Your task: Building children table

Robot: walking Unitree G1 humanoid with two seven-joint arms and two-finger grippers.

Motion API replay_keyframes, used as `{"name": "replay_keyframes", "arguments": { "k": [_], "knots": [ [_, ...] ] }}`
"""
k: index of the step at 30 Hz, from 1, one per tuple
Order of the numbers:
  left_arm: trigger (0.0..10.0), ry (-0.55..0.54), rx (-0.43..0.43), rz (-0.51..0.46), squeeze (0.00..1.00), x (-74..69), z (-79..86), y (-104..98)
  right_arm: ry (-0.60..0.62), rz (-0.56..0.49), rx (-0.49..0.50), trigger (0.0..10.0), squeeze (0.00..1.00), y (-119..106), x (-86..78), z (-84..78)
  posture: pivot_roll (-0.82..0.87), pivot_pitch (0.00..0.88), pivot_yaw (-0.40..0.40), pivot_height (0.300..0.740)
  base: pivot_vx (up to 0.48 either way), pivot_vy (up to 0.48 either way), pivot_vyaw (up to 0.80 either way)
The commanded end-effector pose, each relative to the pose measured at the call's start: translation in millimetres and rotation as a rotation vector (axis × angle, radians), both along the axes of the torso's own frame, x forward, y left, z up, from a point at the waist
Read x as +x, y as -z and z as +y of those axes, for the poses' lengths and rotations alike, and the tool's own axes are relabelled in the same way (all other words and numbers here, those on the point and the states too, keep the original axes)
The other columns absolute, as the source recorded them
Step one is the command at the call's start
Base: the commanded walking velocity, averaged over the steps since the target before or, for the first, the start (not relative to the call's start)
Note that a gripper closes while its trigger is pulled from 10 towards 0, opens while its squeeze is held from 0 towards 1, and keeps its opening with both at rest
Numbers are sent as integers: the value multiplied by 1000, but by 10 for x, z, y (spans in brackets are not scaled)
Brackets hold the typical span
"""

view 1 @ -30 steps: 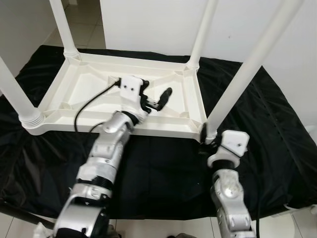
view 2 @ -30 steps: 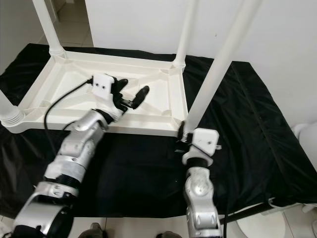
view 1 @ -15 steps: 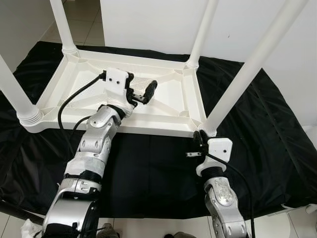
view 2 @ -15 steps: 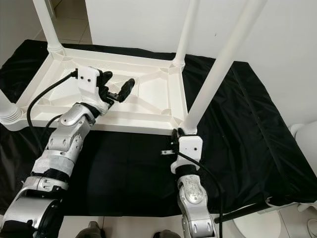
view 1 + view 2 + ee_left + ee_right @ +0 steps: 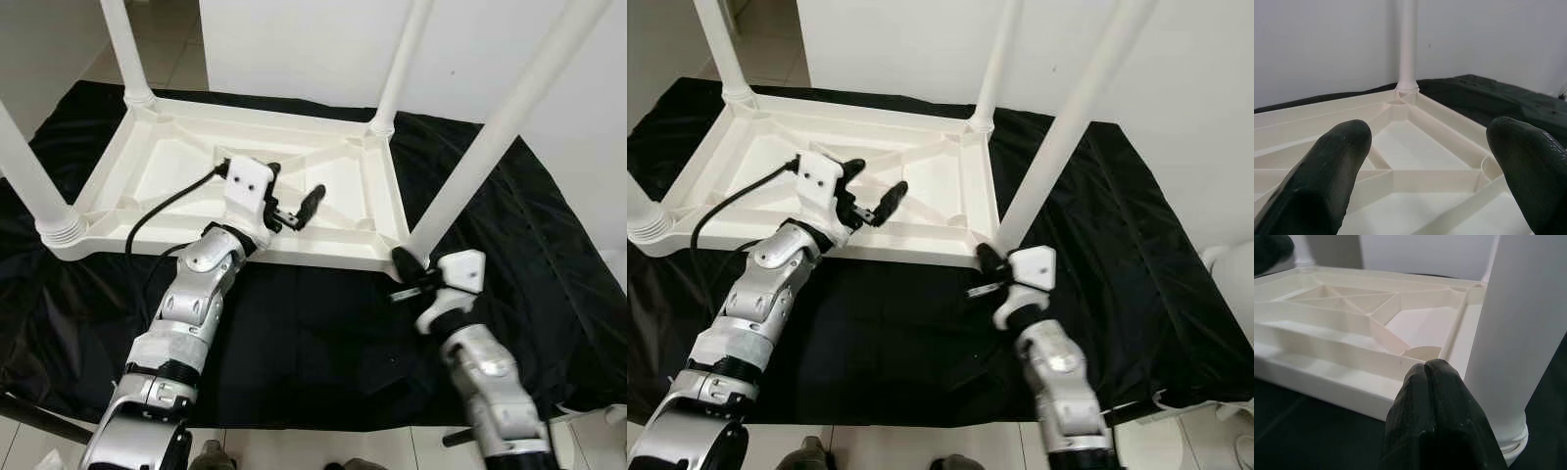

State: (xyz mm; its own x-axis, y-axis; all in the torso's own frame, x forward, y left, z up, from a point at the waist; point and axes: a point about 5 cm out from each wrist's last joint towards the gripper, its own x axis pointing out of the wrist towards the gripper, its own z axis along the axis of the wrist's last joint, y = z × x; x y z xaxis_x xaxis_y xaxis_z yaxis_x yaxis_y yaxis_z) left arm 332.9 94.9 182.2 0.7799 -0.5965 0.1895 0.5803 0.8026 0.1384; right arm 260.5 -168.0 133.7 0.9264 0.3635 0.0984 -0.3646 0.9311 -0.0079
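Observation:
A white plastic children's table [image 5: 323, 257] lies upside down on a black cloth, with its legs pointing up. My left gripper [image 5: 294, 186] hovers open over the ribbed underside near the front rim, with nothing between its fingers [image 5: 1327, 181]. My right gripper [image 5: 404, 259] is shut and empty. Its tips lie against the base of the near right leg [image 5: 490, 127], at the table's front right corner. In the right wrist view the shut fingertips [image 5: 1430, 421] sit just beside that leg [image 5: 1513, 333].
The black cloth [image 5: 549, 225] covers the whole work surface and drops off at the front edge. A black cable [image 5: 162, 211] loops from my left wrist across the table's underside. A white wall [image 5: 313, 39] stands close behind, and tiled floor [image 5: 167, 39] shows at the back left.
My left gripper has shifted slightly nearer the front rim. My right wrist has swung out to the right, so its shut fingers now reach the leg base from the side.

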Motion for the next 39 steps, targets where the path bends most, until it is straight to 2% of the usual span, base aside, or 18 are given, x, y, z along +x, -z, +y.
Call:
{"name": "replay_keyframes", "arguments": {
  "k": [1,4,7,8,9,12,14,16,19,20,22,26,28,39],
  "knots": [
    [10000,165,67,-27,0,-86,-113,2,-28,30,8,10000,0,30,0,-50,56,49,-82,740,0,0,0],
    [10000,167,84,-28,0,-101,-115,17,-49,34,1,10000,0,19,3,-81,56,49,-82,740,0,0,0],
    [10000,209,147,-24,0,-172,-114,87,-121,54,-97,10000,0,21,54,-240,54,52,-74,740,0,0,0],
    [10000,209,147,-24,0,-172,-114,87,-121,54,-97,10000,0,21,54,-240,54,52,-74,740,0,0,0],
    [10000,213,187,-27,0,-181,-110,114,-136,67,-120,10000,0,23,75,-276,54,54,-72,740,0,0,0],
    [10000,213,231,-8,0,-174,-102,160,-144,70,-125,10000,0,0,101,-310,58,53,-70,740,0,0,0],
    [10000,202,334,44,0,-145,-58,272,-153,57,-123,10000,0,-80,162,-369,60,55,-65,740,0,0,0],
    [10000,202,334,44,0,-145,-58,272,-153,57,-123,10000,0,-80,162,-369,60,55,-65,740,0,0,0],
    [10000,214,440,94,0,-149,12,389,-114,33,-112,10000,0,-160,257,-475,62,52,-58,740,0,0,0],
    [10000,214,440,94,0,-149,12,389,-114,33,-112,10000,0,-160,257,-475,62,52,-58,740,0,0,0],
    [10000,200,496,104,0,-131,42,439,-86,22,-102,10000,0,-180,300,-527,61,50,-57,740,0,0,0],
    [10000,170,531,135,0,-90,74,483,-54,9,-99,10000,0,-196,328,-587,56,48,-54,740,0,0,0],
    [10000,100,555,172,0,-15,112,523,-6,-2,-84,10000,0,-212,343,-669,52,48,-52,740,0,0,0],
    [10000,-34,597,214,0,123,179,558,42,-2,-64,10000,0,-179,326,-750,43,49,-49,740,0,0,0]
  ]
}}
